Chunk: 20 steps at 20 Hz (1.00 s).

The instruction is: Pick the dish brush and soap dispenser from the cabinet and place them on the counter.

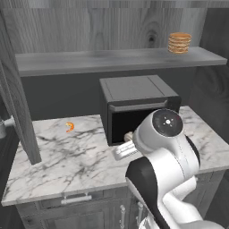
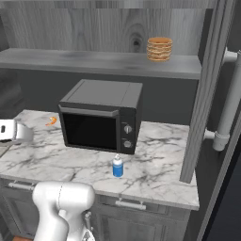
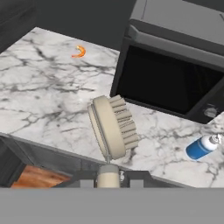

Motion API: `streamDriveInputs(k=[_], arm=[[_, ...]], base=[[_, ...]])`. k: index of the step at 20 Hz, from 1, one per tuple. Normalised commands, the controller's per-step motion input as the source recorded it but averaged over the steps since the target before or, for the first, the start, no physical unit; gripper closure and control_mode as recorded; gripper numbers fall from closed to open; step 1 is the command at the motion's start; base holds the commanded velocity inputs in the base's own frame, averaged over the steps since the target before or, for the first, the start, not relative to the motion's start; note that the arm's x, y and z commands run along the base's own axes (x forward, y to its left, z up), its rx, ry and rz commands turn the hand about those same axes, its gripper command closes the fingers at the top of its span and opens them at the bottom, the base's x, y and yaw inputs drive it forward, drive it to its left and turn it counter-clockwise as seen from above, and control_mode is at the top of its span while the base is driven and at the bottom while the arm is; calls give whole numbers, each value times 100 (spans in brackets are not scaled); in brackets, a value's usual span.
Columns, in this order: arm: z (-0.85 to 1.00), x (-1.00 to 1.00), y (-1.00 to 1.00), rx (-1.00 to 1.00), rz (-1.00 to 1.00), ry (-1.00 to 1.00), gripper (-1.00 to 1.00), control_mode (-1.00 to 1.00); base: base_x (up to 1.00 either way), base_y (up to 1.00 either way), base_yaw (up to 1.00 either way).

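My gripper [image 3: 108, 183] is shut on the tan handle of the dish brush [image 3: 113, 127]. The brush's round pale head, bristles to the right, hangs above the front part of the white marble counter [image 3: 39, 92], just left of the microwave. The small blue soap dispenser [image 2: 117, 167] with its white pump top stands on the counter [image 2: 160, 160] in front of the microwave's right end, and shows at the right of the hand view [image 3: 201, 146]. The cabinet's doors [image 1: 18, 103] [image 2: 207, 94] stand open around its grey shelf [image 1: 112, 60].
A dark microwave [image 2: 101, 115] sits at the middle back of the counter. A small orange curled item [image 1: 69, 127] lies at the counter's back left. A stack of tan discs [image 2: 159, 49] rests on the shelf. Base drawers [image 1: 76, 199] run below the counter.
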Motion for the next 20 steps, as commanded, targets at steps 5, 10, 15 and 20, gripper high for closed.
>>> streamDriveInputs(k=[5,10,15,20], arm=[[-42,19,7,0,0,0,100,-100],[-43,20,8,0,1,0,100,-100],[-46,21,5,0,2,-2,100,-100],[-48,24,2,0,3,-6,100,-100]], base=[[0,0,0],[0,0,0],[0,0,0],[0,0,0]])
